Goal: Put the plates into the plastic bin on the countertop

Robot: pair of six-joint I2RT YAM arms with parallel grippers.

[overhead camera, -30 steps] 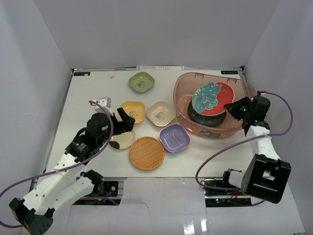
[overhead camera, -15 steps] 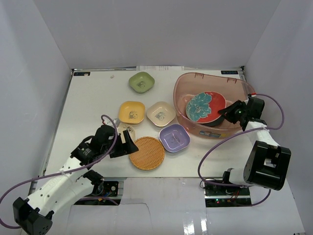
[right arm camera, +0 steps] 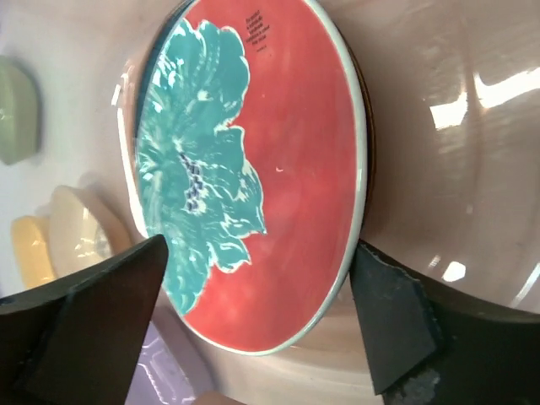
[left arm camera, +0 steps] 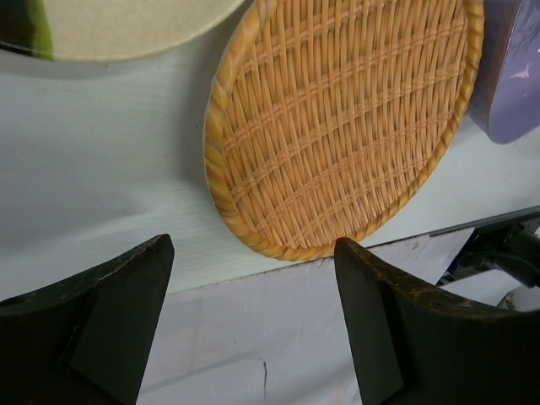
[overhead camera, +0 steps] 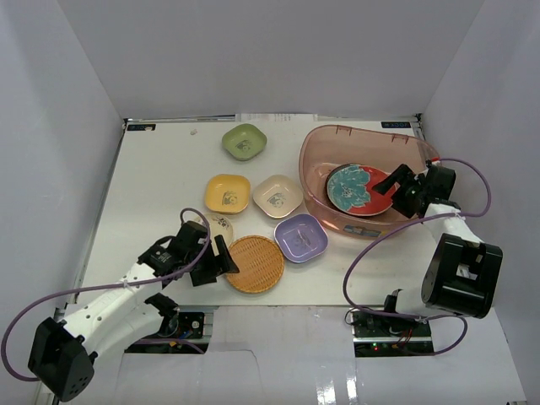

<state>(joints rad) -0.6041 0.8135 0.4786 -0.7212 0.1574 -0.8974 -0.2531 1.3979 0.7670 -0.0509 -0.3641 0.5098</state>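
Note:
The plastic bin (overhead camera: 337, 131) stands at the back right of the countertop (overhead camera: 160, 169). Inside it a round red plate with a teal flower (overhead camera: 359, 189) lies flat on a dark dish. My right gripper (overhead camera: 392, 187) reaches over the bin's right rim, open, with one finger on each side of the red plate's (right arm camera: 278, 186) near edge. My left gripper (overhead camera: 221, 257) is open over the counter's front edge, just short of the woven orange plate (overhead camera: 253, 264), holding nothing. The woven plate (left arm camera: 337, 118) fills the left wrist view above the fingers (left arm camera: 101, 321).
A round cream plate (overhead camera: 221, 226) lies partly under my left arm. Rounded-square dishes sit mid-counter: green (overhead camera: 245, 141), yellow (overhead camera: 228, 193), cream (overhead camera: 278, 195), lavender (overhead camera: 301, 237). White walls enclose the counter on three sides. The bin wall (right arm camera: 456, 126) curves close around my right gripper.
The right gripper lowered the red plate flat into the bin and opened, letting it go. The left arm pulled back from the round cream plate to the front edge by the woven plate.

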